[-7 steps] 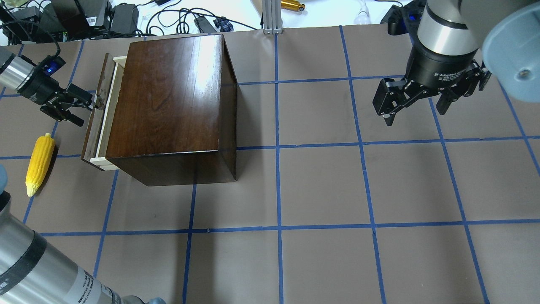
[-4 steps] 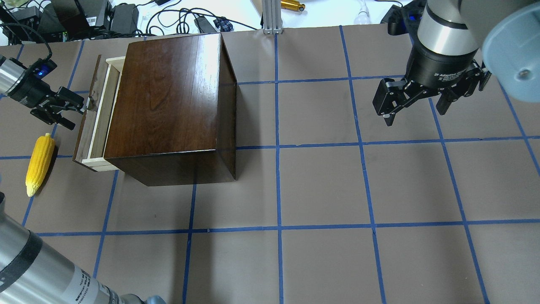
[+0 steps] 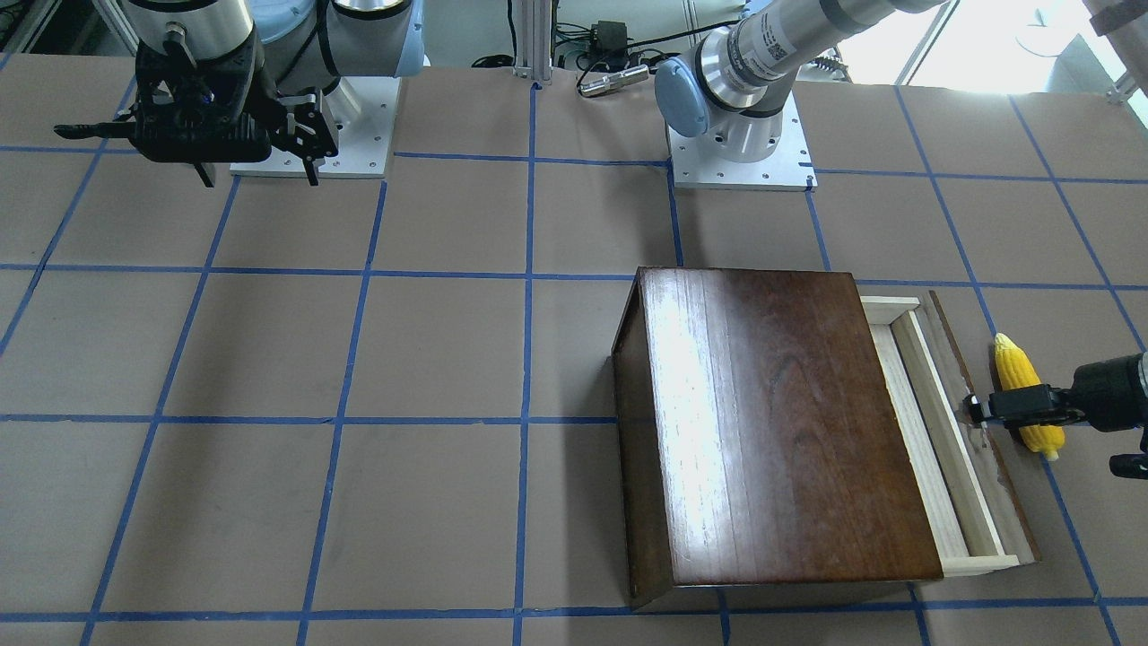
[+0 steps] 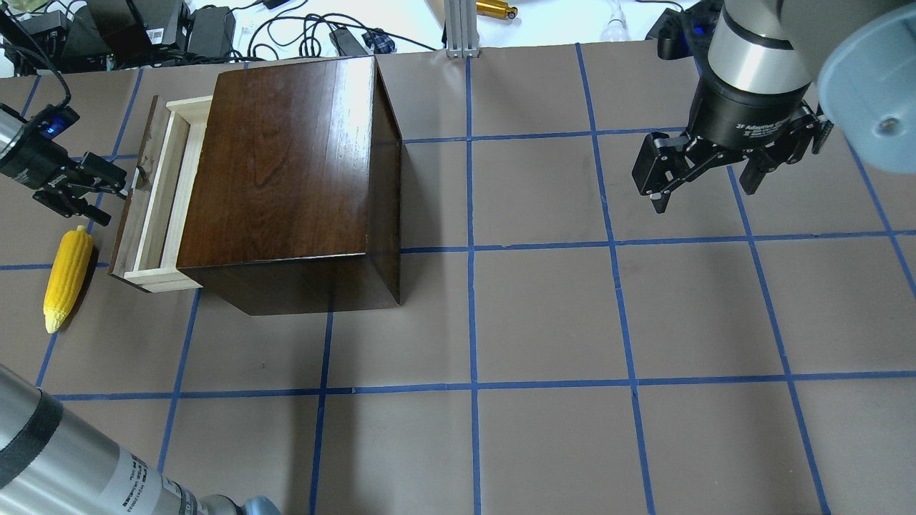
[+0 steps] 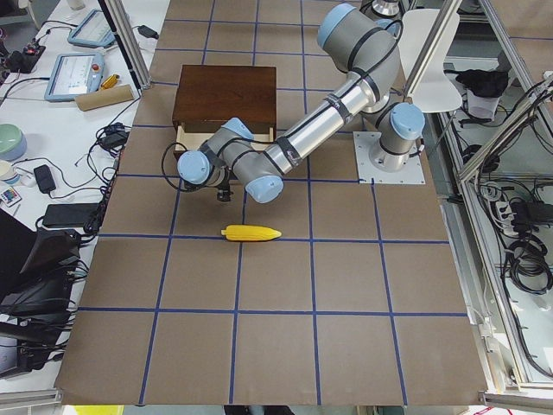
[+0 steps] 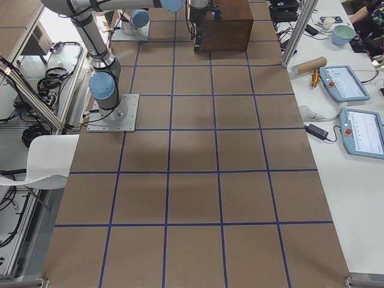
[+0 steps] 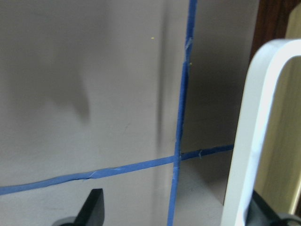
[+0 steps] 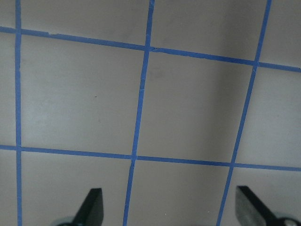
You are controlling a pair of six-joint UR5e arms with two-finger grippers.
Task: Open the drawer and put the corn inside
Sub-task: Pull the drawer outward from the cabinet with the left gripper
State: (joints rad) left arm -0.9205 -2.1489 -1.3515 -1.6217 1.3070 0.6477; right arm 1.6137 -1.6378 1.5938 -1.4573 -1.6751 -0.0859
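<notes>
The dark-brown box [image 4: 286, 164] stands at the table's left. Its drawer [image 4: 154, 204], pale wood with a dark front panel, is pulled partly out toward the left; the part that shows is empty. My left gripper [image 4: 116, 202] is at the front panel, fingers spread, with the pale metal pull [image 7: 249, 141] close by one fingertip [image 7: 261, 212]. The yellow corn [image 4: 66, 275] lies on the table just left of the drawer, below the gripper; it also shows in the front view [image 3: 1022, 386]. My right gripper [image 4: 705, 197] hangs open and empty over the far right.
Cables, power bricks and a metal post [image 4: 458, 28] lie beyond the table's back edge. The brown table surface [image 4: 544, 315] carries a blue tape grid. My left arm's big link [image 4: 57, 465] crosses the near left corner.
The drawer has slid further out to the left, with my left gripper moving left at its pull. The corn and the right arm have not moved.
</notes>
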